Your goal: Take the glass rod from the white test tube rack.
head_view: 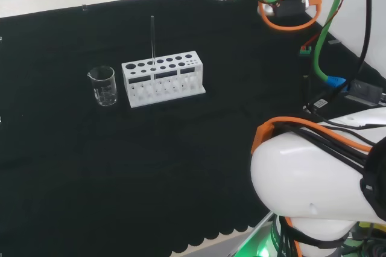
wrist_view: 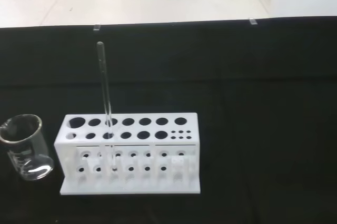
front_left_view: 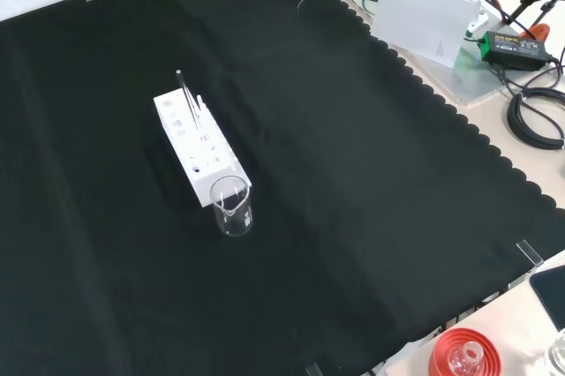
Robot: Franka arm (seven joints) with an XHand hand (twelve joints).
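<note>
standing upright in the white test tube rack [head_view: 163,79], the glass rod [head_view: 152,40] wants pinching near its top, then lifting straight; the hand's state cannot be told.

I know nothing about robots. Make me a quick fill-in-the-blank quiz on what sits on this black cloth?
1. The glass rod stands upright in the white ____.
2. Beside the test tube rack stands a clear glass ____.
3. The beaker looks ____ inside.

Missing words: test tube rack; beaker; empty
</note>
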